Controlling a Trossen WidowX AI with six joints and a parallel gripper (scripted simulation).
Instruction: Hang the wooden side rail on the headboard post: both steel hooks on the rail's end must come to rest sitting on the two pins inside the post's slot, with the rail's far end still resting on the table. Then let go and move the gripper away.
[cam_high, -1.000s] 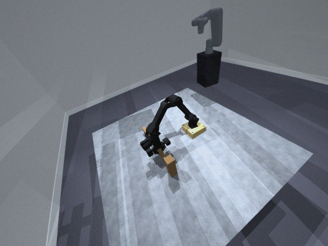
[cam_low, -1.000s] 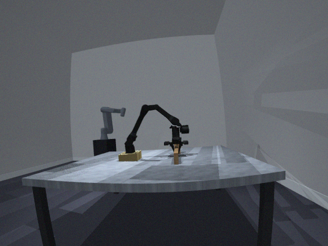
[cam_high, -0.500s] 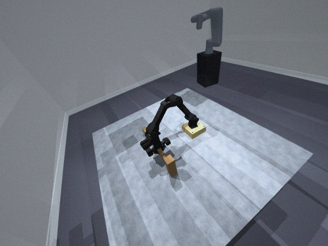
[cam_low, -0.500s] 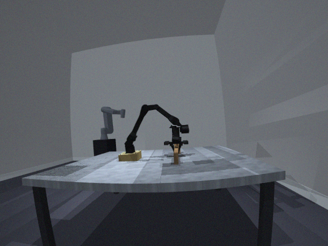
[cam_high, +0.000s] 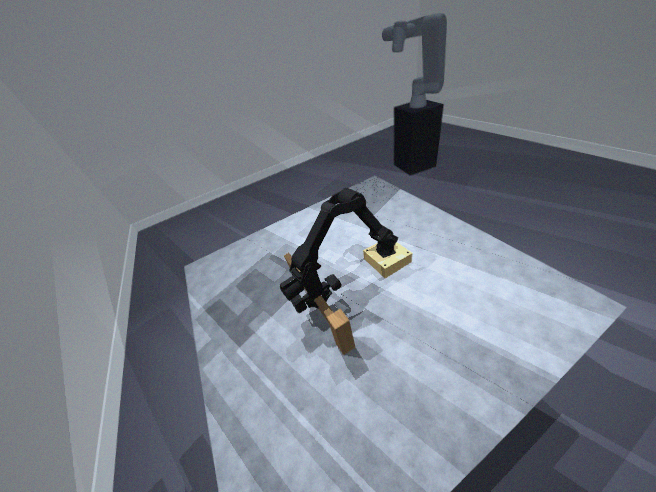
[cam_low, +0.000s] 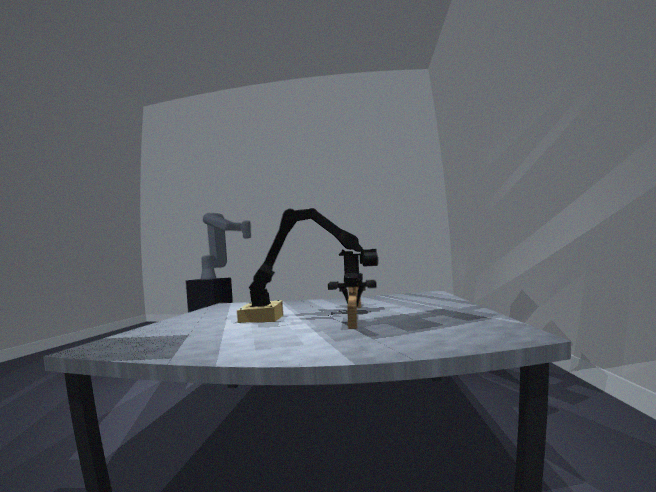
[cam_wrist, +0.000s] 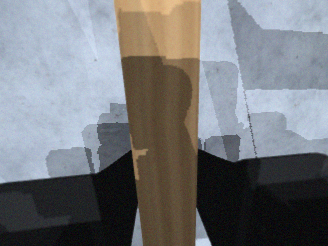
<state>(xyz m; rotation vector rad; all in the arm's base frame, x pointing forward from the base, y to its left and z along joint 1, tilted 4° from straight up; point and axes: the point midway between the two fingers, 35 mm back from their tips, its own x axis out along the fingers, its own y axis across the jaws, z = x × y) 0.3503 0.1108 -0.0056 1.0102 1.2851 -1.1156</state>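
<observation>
From left to right in the top view, the wooden side rail (cam_high: 322, 306) (cam_wrist: 160, 100) is running slantwise over the table (cam_high: 476, 296) (cam_low: 296, 374) (cam_wrist: 40, 100), its left end showing past the black arm (cam_high: 320, 227) (cam_low: 278, 243). The end effector (cam_high: 318, 301) (cam_low: 352, 296) (cam_wrist: 159, 149) is reaching down over the rail's middle stretch and gripping it, its two dark fingers closing on the wood from opposite sides. Next, at the rail's other end, the headboard post (cam_high: 343, 333) is standing upright on the table. The rail is meeting or nearly meeting the post; whether they are touching cannot be told. The hooks, the pins and the slot are not showing, so their seating cannot be judged; nor can it be told whether the far end is resting on the table. Further right, the arm is arching up and over from its yellow base block (cam_high: 385, 269) (cam_low: 267, 313), which is sitting on the table well apart from the post. Beyond the table, a grey robot arm (cam_high: 434, 52) (cam_low: 216, 244) is standing on a black pedestal (cam_high: 417, 140) (cam_low: 209, 296).
</observation>
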